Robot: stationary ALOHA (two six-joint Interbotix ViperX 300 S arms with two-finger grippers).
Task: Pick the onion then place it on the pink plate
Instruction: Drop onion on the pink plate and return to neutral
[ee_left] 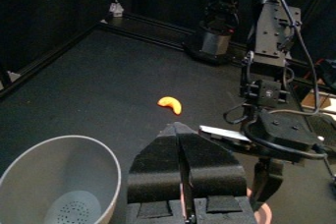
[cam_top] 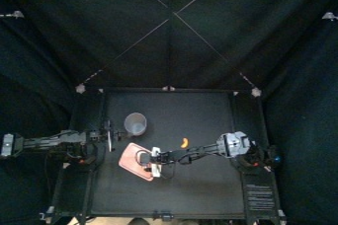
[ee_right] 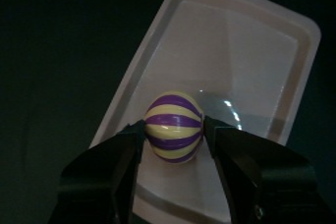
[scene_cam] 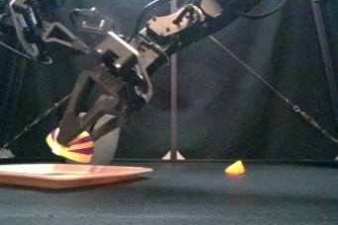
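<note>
onion (ee_right: 175, 127) gripped by right hand (ee_right: 178, 141) just above the pink plate (ee_right: 262, 61).

Onion (ee_right: 172, 127): smooth moulded plastic, purple and cream stripes with a mild shine. The pink plate (ee_right: 256, 61) is smooth plastic too, and there's a bright glint on its floor, so fairly glossy. The grey cup (ee_left: 53, 169) looks like plain, smooth plastic. The orange toy (ee_left: 171, 103) is smooth plastic. The table (ee_left: 92, 71) is flat matt black, and the curtains (cam_top: 169, 22) are dull black cloth.
</note>
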